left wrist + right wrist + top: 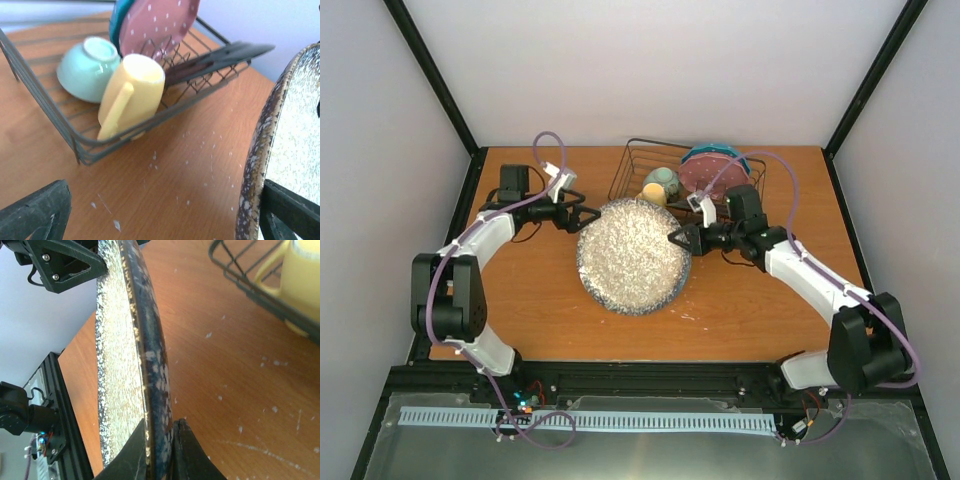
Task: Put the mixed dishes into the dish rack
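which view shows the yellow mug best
The left wrist view: the yellow mug sits mid-frame, body and handle clear, tilted in the wire dish rack beside the pale green bowl. The top external view shows the mug only as a small yellow patch; the right wrist view cuts it off at the frame edge.

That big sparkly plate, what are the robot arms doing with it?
The right fingers pinch the rim of the grey speckled plate beside the dish rack. The left fingers stand open at its other edge. The yellow mug, pale green bowl, pink dotted plate and teal plate already sit in the rack.
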Controlling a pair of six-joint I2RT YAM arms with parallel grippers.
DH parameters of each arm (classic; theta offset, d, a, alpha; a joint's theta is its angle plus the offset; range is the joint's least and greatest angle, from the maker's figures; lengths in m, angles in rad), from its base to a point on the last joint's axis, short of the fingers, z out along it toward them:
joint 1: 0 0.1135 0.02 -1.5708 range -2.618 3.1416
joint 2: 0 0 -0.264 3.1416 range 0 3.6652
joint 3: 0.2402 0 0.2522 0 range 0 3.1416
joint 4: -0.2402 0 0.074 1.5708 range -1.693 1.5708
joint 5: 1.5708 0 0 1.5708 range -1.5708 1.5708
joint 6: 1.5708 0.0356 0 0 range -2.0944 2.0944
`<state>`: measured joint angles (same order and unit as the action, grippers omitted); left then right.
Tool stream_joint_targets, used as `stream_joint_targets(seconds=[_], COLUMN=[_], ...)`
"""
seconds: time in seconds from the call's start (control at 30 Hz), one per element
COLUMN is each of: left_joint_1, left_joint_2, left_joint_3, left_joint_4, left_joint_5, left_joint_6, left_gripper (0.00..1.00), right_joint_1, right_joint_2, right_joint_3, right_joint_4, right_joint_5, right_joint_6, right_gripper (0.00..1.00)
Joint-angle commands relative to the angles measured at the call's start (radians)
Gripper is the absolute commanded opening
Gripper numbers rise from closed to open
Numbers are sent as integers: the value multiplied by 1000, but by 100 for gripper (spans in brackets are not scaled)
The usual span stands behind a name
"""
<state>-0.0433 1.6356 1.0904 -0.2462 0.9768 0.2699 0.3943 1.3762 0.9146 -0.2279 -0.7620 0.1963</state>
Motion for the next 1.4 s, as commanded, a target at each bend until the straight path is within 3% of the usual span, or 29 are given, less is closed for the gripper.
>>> stream_joint_targets(seconds=[0.0, 0.27, 0.67, 1.03, 1.37], left_joint_1=[77, 98, 102, 102, 102], left_joint_2=[-86, -128, -125, -106, -76], left_joint_3=[33, 63, -21, -35, -40], left_joint_4=[202, 198, 213, 210, 218], left_joint_5=[-121, -213, -226, -231, -220], left_joint_6=[-155, -167, -157, -147, -151], left_gripper=[100, 100, 100, 100, 100], right_joint_1=[2, 1, 1, 1, 0], right_joint_2=[-112, -220, -396, -475, -477], right_joint_3=[99, 169, 205, 181, 164], right_joint_4=[33, -62, -120, -35, 101], right_joint_5=[-123, 46, 382, 672, 752], right_joint_6=[-73, -197, -401, -540, -670], right_gripper=[3, 3, 3, 3, 3])
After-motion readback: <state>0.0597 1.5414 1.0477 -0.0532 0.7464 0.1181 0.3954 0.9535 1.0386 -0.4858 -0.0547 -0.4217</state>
